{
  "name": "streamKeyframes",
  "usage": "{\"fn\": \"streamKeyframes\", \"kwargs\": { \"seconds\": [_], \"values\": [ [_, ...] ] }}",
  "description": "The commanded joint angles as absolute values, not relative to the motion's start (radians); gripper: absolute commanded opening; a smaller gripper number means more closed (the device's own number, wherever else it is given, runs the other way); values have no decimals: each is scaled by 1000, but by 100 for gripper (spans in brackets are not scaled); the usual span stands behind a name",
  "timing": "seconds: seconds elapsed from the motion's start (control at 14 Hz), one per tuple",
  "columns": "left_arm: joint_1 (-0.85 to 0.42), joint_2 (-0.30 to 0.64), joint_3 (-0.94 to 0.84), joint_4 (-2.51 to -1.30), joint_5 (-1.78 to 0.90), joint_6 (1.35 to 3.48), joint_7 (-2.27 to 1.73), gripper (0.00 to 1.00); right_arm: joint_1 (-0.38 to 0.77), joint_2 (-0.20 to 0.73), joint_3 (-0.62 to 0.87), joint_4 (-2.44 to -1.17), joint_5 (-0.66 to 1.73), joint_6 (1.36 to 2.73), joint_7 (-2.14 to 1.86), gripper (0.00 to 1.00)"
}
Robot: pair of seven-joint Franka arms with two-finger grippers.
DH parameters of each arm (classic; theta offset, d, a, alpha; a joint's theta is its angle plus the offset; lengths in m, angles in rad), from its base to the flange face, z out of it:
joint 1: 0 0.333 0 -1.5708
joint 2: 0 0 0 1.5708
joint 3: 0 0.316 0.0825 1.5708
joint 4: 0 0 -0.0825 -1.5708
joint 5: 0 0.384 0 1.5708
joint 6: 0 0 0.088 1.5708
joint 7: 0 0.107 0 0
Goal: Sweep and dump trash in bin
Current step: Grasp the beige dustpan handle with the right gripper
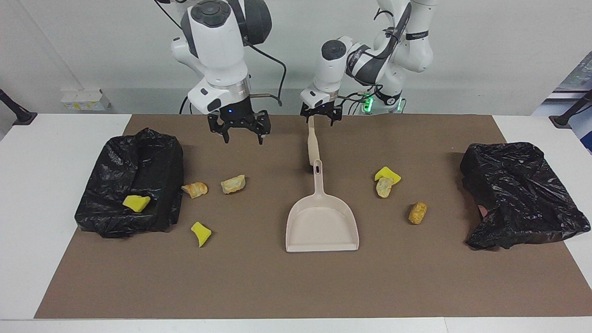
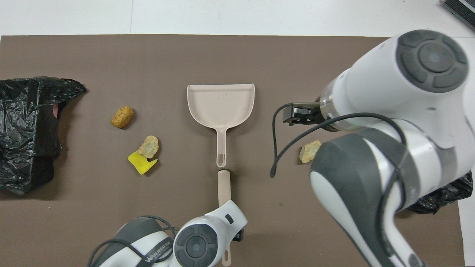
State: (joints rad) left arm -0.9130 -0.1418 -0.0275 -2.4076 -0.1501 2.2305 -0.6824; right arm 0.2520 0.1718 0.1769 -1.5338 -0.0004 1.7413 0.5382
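Loose trash lies on the brown mat: a tan chunk, a pale chunk and a yellow wedge beside the bin at the right arm's end. Another yellow wedge lies inside that bin. Toward the left arm's end lie a yellow wedge, a pale chunk and a tan lump. My left gripper is open, low over the beige brush handle at its end nearest the robots. My right gripper hangs open high over bare mat between the dustpan and the trash at the right arm's end, holding nothing.
A beige dustpan lies mid-mat, its handle pointing at the brush. A second black-bagged bin stands at the left arm's end. In the overhead view the right arm hides the trash and bin at its end.
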Motion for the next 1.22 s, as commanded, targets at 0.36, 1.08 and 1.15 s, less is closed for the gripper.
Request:
{"fn": "streamKeyframes", "kwargs": {
  "seconds": [0.36,1.08,1.15],
  "values": [
    [-979,-121,-8,-2460,-161,2344,-825,77,446,393,170,-1500,-11,1882,721,74],
    [-902,-123,-2,-2461,-161,2274,-839,0,528,545,173,-1474,-94,1977,750,61],
    [-902,-132,-2,-2464,-161,2257,-839,0,529,545,173,-1474,-92,1973,752,42]
  ]
}}
